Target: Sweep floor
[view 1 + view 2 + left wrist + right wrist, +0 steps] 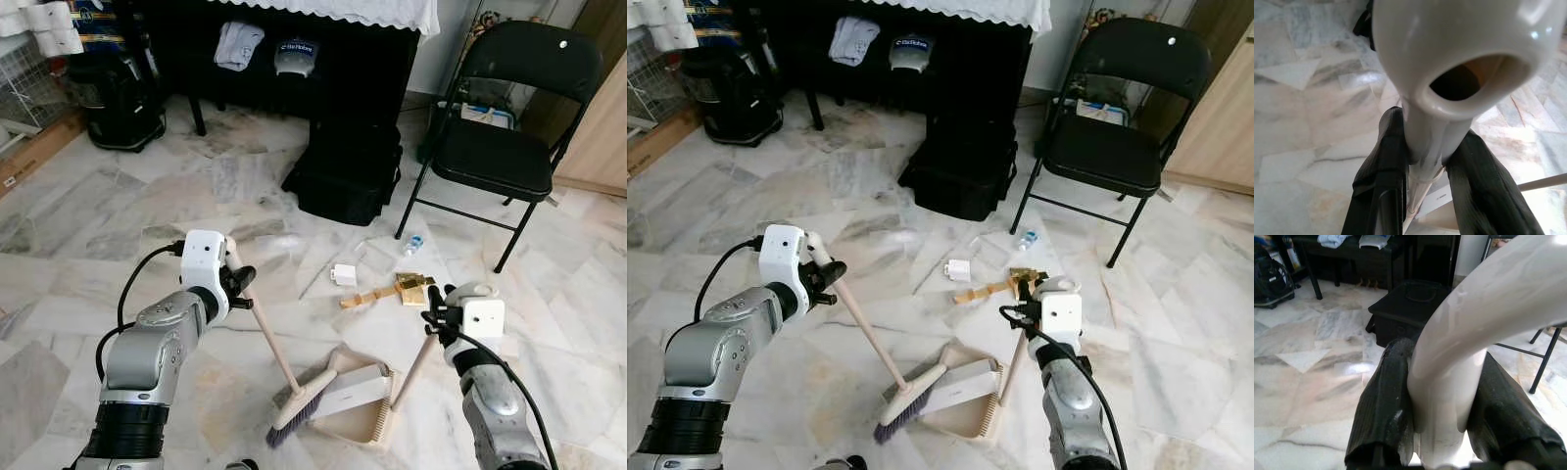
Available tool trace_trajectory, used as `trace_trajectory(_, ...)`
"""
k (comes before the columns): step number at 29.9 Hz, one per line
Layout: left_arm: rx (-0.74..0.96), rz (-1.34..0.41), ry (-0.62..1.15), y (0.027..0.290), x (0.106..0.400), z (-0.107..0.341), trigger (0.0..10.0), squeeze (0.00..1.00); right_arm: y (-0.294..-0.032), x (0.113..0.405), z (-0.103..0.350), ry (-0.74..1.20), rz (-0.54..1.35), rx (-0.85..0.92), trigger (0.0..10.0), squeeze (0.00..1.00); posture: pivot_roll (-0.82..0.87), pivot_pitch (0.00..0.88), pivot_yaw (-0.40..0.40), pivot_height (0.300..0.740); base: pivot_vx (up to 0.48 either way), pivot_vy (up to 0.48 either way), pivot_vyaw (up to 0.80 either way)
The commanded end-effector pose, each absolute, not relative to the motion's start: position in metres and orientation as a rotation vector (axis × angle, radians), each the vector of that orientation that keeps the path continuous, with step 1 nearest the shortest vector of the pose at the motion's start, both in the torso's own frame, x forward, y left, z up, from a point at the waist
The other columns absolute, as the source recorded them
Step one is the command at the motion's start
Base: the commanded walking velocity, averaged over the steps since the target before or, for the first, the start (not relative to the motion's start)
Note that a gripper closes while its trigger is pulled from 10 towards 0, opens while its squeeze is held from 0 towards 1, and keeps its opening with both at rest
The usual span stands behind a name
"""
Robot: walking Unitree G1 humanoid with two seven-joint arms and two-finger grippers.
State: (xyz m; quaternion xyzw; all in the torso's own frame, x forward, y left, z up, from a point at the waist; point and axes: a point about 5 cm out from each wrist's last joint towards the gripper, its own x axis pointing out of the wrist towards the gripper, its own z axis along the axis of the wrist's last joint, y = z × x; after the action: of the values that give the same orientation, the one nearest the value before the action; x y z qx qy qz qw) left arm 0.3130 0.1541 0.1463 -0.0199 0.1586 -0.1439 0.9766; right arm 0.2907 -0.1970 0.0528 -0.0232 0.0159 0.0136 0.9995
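My left gripper (238,284) is shut on the top of a cream broom handle (266,338); the broom head (299,406) rests on the marble floor at the mouth of a beige dustpan (355,399). My right gripper (434,318) is shut on the dustpan's upright handle (415,366). In the left wrist view both black fingers (1383,183) clamp the broom handle (1425,142). In the right wrist view the fingers (1386,406) clamp the dustpan handle (1449,396). Litter lies beyond the pan: a white box (344,275), a wooden stick (364,297), a gold wrapper (415,286), a small bottle (413,243).
A black folding chair (500,137) stands at the right. A black case (345,178) sits on the floor before a dark cabinet (294,59). A black vacuum cleaner (118,98) is at the far left. A wooden door (602,127) edges the right.
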Motion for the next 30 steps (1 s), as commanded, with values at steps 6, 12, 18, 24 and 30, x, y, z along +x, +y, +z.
trace_trajectory(6,0.034,-0.298,0.28,0.15,0.316,0.152,10.0,0.0,-0.199,0.306,0.085,-0.111,0.01,0.024,10.0,0.0,-0.02,0.097,-0.045,0.74,0.0,0.0,0.0)
trace_trajectory(12,0.069,-0.234,0.181,0.156,0.324,0.167,10.0,0.0,-0.196,0.311,0.094,-0.149,0.016,0.051,10.0,0.0,-0.02,0.088,-0.043,0.74,0.0,0.0,0.0)
trace_trajectory(18,0.092,-0.162,0.058,0.164,0.331,0.188,10.0,0.0,-0.194,0.313,0.097,-0.167,0.022,0.065,10.0,0.0,-0.02,0.078,-0.041,0.74,0.0,0.0,0.0)
trace_trajectory(24,0.082,-0.075,-0.035,0.173,0.335,0.202,10.0,0.0,-0.191,0.314,0.098,-0.18,0.031,0.079,10.0,0.0,-0.02,0.071,-0.038,0.74,0.0,0.0,0.0)
trace_trajectory(30,0.064,0.005,-0.116,0.182,0.338,0.214,10.0,0.0,-0.189,0.315,0.103,-0.199,0.036,0.096,10.0,0.0,-0.02,0.069,-0.036,0.74,0.0,0.0,0.0)
